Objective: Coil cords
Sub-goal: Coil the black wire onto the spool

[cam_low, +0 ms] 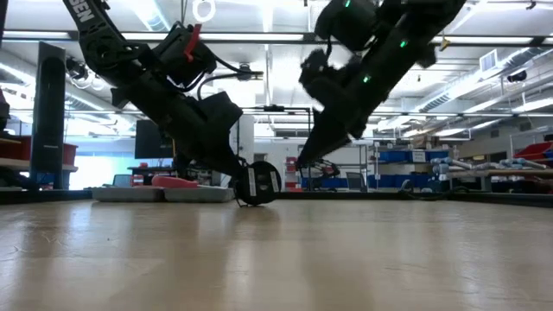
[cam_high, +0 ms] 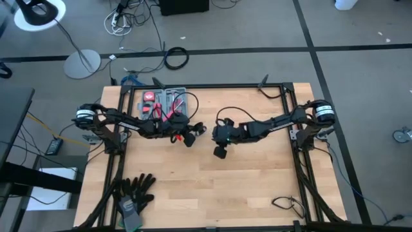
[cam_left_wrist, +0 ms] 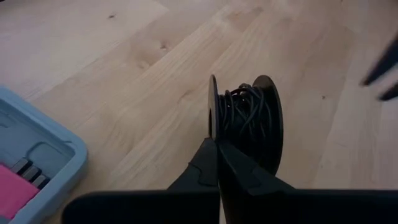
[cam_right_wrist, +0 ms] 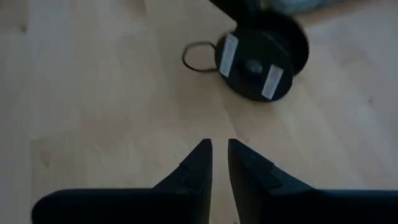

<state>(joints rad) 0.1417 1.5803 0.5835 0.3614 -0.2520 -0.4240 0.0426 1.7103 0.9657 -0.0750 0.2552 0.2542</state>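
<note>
A black spool [cam_left_wrist: 249,121] with thin black cord wound between its two round flanges stands on edge on the wooden table near the middle [cam_high: 195,134]. It also shows in the low view [cam_low: 257,183]. A small loop of cord [cam_right_wrist: 199,57] sticks out beside the spool [cam_right_wrist: 258,59]. My left gripper [cam_left_wrist: 217,152] is shut on the spool. My right gripper [cam_right_wrist: 219,152] hovers just right of the spool, above the table [cam_high: 220,152], with a narrow gap between its fingers, empty. My left gripper pinches the rim of one thin flange [cam_left_wrist: 212,130] between its two fingers. The fingers come slanting down from the table's left side. The spool stands upright on its edges, its lower rim [cam_low: 256,203] at the table top.
A grey-blue tray [cam_high: 164,103] with red tools sits at the far left, close behind my left arm. Black gloves [cam_high: 134,192] lie near the front left corner. A loose dark cable [cam_high: 286,205] lies at the front right. Bare wood lies in front of both grippers.
</note>
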